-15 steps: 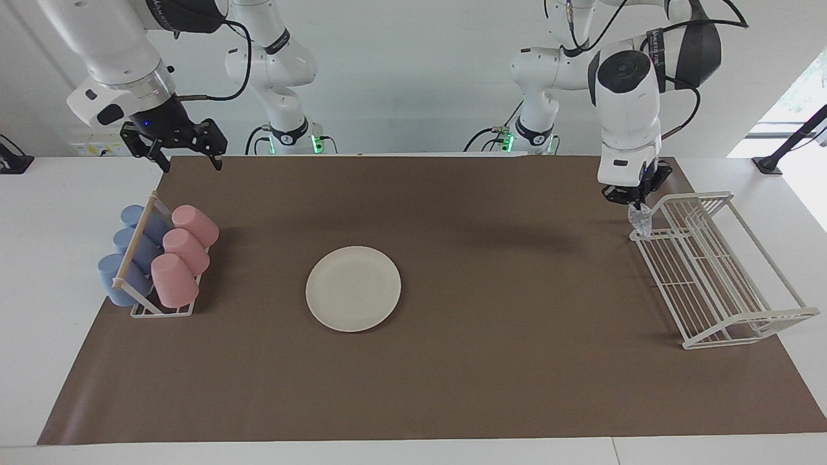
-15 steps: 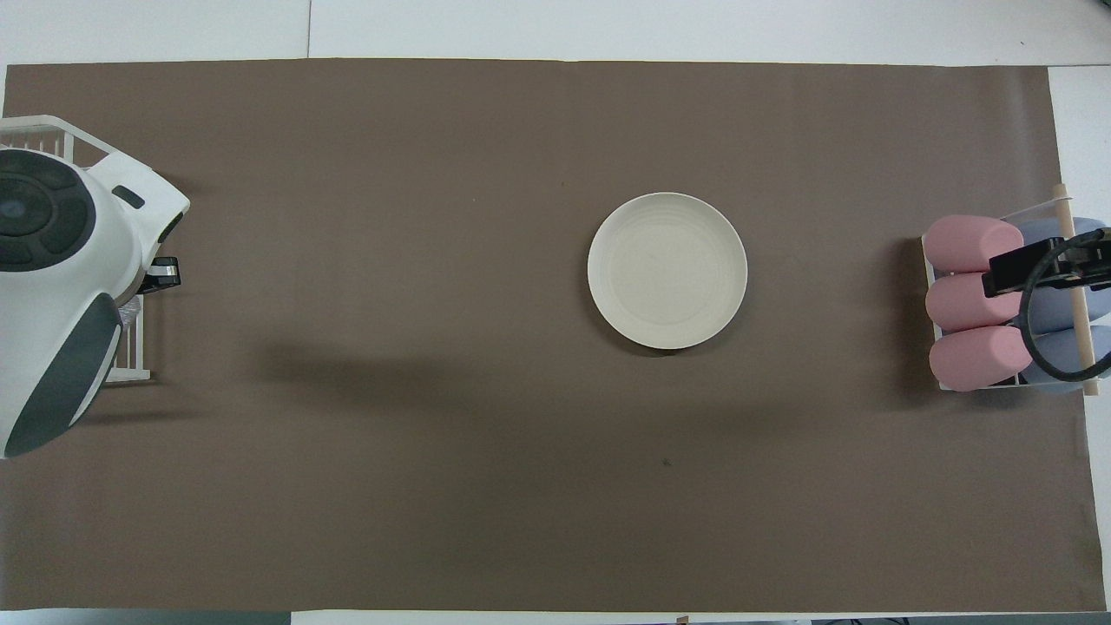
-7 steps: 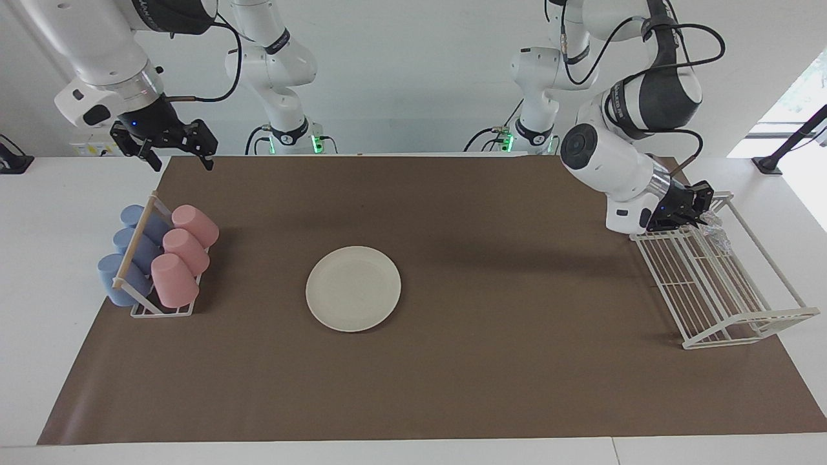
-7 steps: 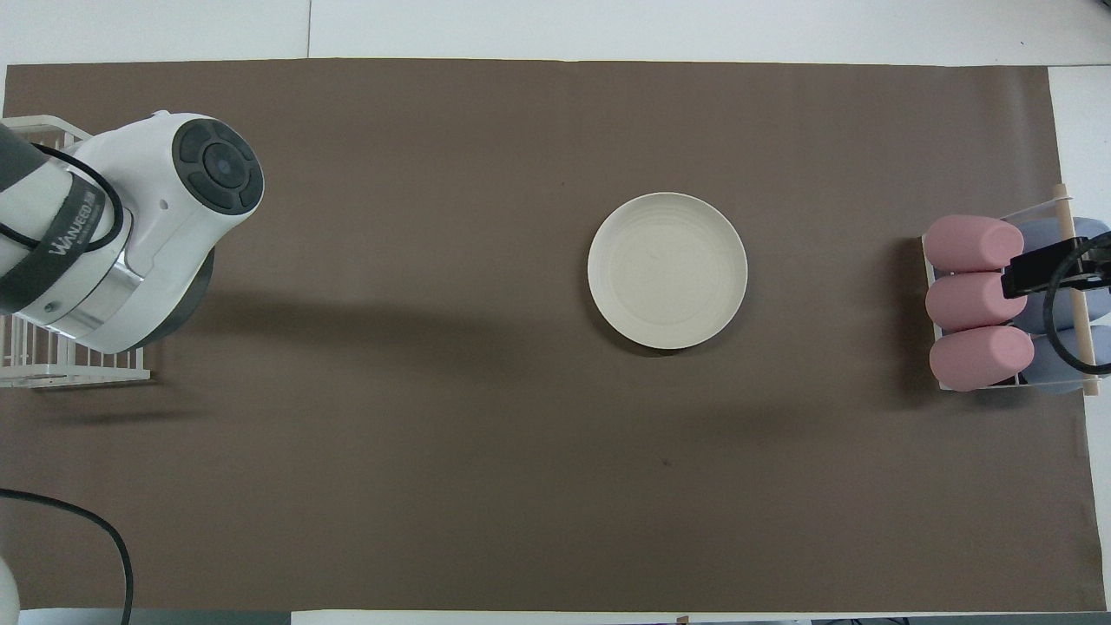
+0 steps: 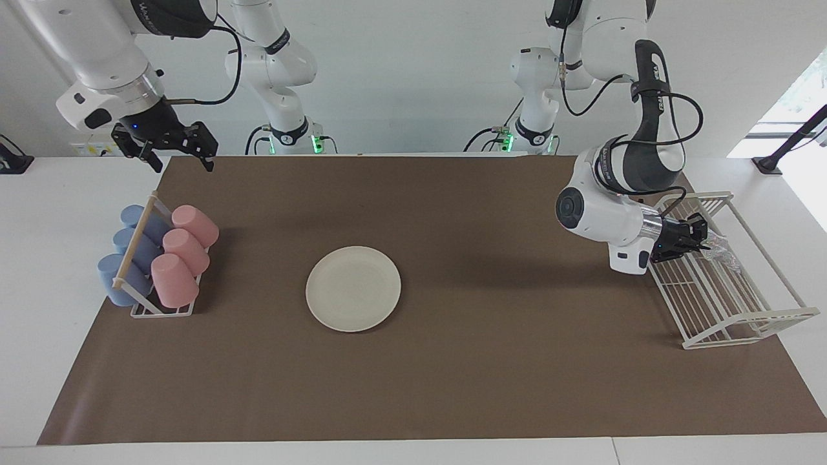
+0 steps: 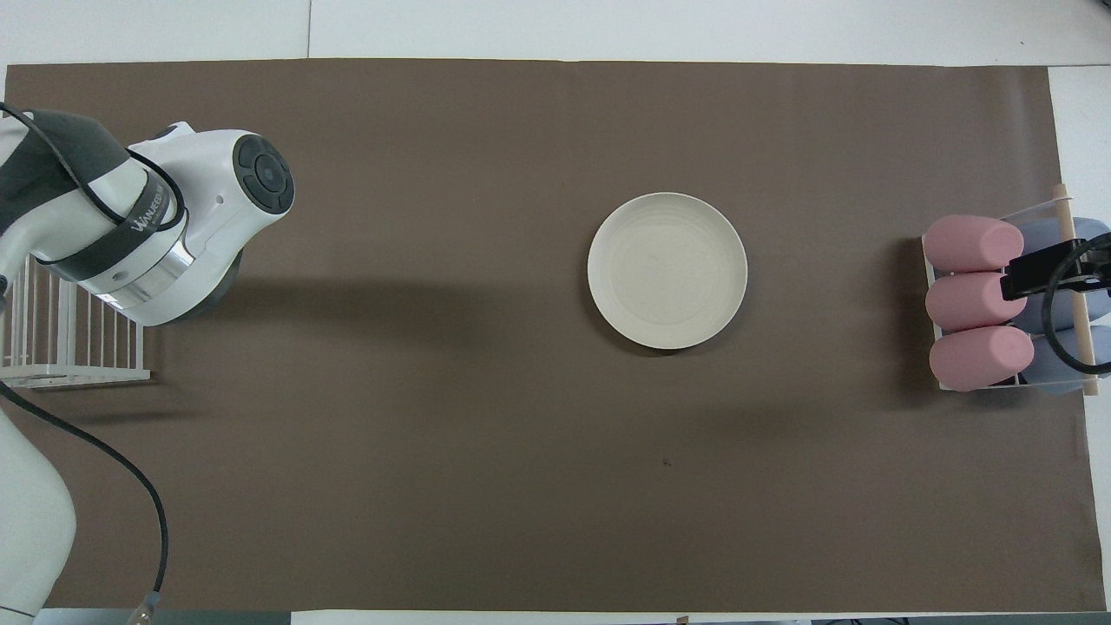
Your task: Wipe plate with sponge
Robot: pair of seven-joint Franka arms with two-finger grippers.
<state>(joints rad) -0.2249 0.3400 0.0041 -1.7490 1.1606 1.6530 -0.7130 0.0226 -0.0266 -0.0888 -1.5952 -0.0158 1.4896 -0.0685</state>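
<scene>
The cream-white plate (image 5: pixel 353 288) lies flat in the middle of the brown mat; it also shows in the overhead view (image 6: pixel 667 270). My left gripper (image 5: pixel 705 243) reaches sideways into the white wire rack (image 5: pixel 730 303) at the left arm's end of the table. It is shut on the silvery sponge (image 5: pixel 721 248), which sits low over the rack's wires. In the overhead view the left arm's wrist hides that gripper and the sponge. My right gripper (image 5: pixel 181 161) is open and empty, raised above the cup rack; it also shows in the overhead view (image 6: pixel 1041 270).
A small rack with pink cups (image 5: pixel 181 252) and blue cups (image 5: pixel 126 258) stands at the right arm's end of the mat. The wire rack also shows in the overhead view (image 6: pixel 78 347). The brown mat (image 5: pixel 491 361) covers most of the table.
The left arm has swung down and turned, carrying the sponge from above the rack's near corner to low inside the rack. The right gripper has barely moved.
</scene>
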